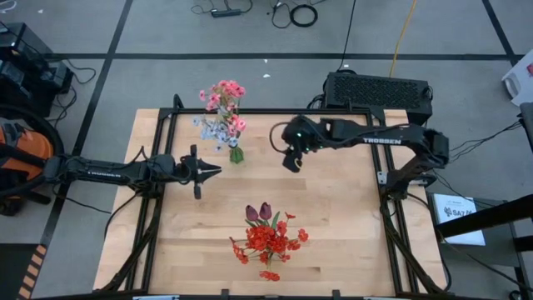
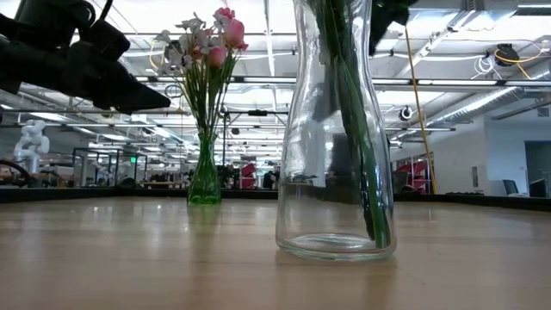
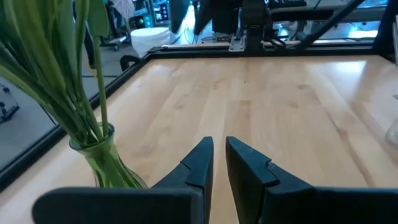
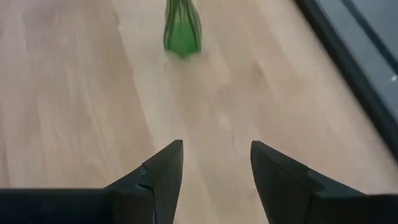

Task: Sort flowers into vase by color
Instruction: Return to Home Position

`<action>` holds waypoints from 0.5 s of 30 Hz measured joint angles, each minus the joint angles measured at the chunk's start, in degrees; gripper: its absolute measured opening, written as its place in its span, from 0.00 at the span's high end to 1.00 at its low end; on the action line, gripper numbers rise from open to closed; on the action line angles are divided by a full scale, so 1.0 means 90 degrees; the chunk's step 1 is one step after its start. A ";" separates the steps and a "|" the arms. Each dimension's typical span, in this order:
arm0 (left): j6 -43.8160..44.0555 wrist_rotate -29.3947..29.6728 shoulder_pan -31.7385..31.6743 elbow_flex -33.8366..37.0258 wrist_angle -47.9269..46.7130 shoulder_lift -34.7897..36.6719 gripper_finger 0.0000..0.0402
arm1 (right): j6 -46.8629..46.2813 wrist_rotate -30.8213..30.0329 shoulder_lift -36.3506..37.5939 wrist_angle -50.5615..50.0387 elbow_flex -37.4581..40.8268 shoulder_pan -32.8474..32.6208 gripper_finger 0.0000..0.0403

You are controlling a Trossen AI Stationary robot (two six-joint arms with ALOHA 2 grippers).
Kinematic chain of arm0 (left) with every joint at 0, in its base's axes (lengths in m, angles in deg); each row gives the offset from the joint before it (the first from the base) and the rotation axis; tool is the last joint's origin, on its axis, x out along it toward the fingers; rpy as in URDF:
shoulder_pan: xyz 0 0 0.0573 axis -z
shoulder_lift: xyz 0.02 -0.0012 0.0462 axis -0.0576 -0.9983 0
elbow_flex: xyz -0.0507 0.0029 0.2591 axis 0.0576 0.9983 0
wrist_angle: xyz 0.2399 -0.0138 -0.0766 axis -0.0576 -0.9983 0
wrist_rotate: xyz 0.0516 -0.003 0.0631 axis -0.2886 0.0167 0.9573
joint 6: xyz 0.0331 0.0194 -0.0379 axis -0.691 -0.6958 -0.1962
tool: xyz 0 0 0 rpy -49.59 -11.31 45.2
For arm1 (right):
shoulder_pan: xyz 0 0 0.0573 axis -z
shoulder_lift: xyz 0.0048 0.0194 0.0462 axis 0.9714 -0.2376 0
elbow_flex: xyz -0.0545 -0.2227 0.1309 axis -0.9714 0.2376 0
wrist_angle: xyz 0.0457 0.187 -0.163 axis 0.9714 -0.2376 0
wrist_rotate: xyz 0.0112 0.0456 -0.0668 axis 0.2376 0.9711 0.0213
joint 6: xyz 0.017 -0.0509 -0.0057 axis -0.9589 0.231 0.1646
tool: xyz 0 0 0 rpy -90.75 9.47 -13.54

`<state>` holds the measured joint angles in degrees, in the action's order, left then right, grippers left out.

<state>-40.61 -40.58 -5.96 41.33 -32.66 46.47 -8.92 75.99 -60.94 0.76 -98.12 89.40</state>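
Observation:
A green glass vase [image 1: 236, 154] stands near the table's far edge and holds pink blossoms and pale blue sprigs [image 1: 223, 112]. In the low view this green vase [image 2: 205, 179] is behind, with its blooms [image 2: 205, 41] above it. A clear glass vase [image 2: 336, 129] stands near the near edge and holds red clusters and dark maroon tulips [image 1: 268, 232]. My left gripper [image 1: 216, 171] hovers shut and empty just left of the green vase [image 3: 102, 155]. My right gripper [image 1: 291, 162] hovers open and empty to the right of the green vase [image 4: 182, 31].
Bare wooden tabletop [image 1: 350, 225] lies between and around the two vases. A black frame rail [image 1: 275, 111] runs along the table's edges. A black box [image 1: 379, 87] sits beyond the far edge. The clear vase's edge [image 3: 392, 132] shows in the left wrist view.

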 joint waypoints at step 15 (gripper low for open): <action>0.0368 -0.0535 0.0000 -0.0005 -0.1076 0.1826 0.88 | -0.2176 -0.0043 0.2629 0.2136 0.3452 -0.0507 0.55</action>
<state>-37.30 -45.40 -5.96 41.29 -42.35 62.91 -28.50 75.60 -37.27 19.99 -67.05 84.84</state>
